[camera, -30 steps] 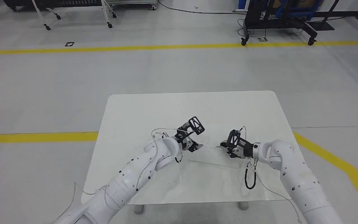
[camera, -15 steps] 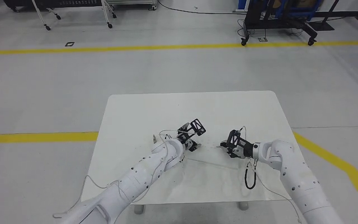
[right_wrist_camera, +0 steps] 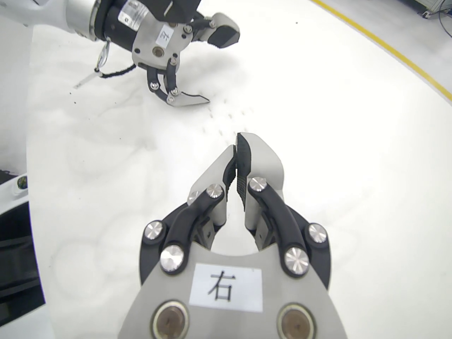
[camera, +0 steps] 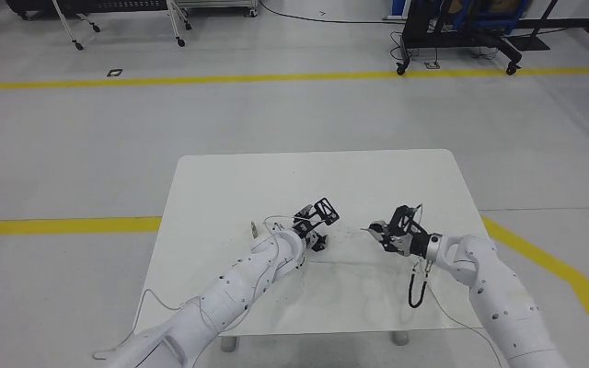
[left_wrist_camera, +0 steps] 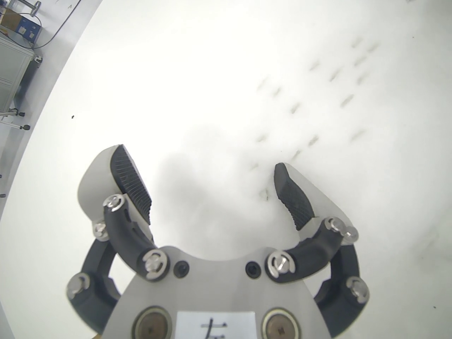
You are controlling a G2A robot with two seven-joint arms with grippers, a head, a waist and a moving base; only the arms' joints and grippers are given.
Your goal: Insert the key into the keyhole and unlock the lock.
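Hovering over table (camera: 368, 175) — left gripper (left_wrist_camera: 200, 162) spread, right gripper (right_wrist_camera: 237, 146) pinched, both labelled.

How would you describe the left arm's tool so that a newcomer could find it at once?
Start at the white table; over its near half two tools face each other. The left tool is the one with black ribbed pads spread wide apart, whereas the right tool has its pads pressed together.
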